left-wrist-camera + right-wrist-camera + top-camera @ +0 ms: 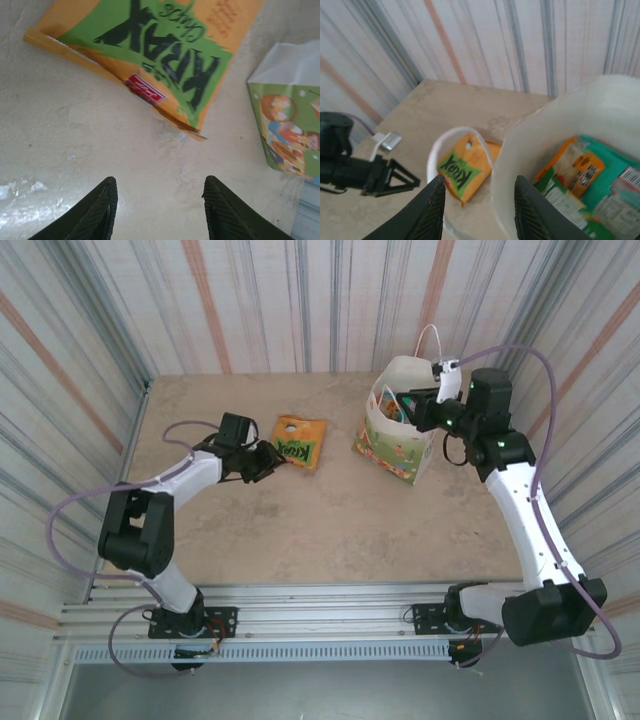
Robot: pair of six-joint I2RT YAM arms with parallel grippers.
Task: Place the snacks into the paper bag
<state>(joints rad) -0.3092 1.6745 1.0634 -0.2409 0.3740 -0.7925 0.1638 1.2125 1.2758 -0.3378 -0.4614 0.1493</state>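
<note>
Left gripper (157, 182) is open with nothing between the jaws. It sits low over the table (60, 145), just short of the orange packet (150, 55). That packet lies flat at upper centre of the left wrist view, well apart from the paper bag (395, 445). Move forward, straddle the packet's near corner or sealed edge, and close there. The foil is crinkly and looks slick, so a pinch on the flat middle will likely slip.

Right gripper (480, 179) is also open, at the bag mouth, with the thin white loop handle (451, 137) seen between its jaws, not pinched. The bag is stiff white paper, upright, with printed sides. Other packets (580, 170) are already inside, lower right. Leave the mouth unblocked for the drop.
</note>
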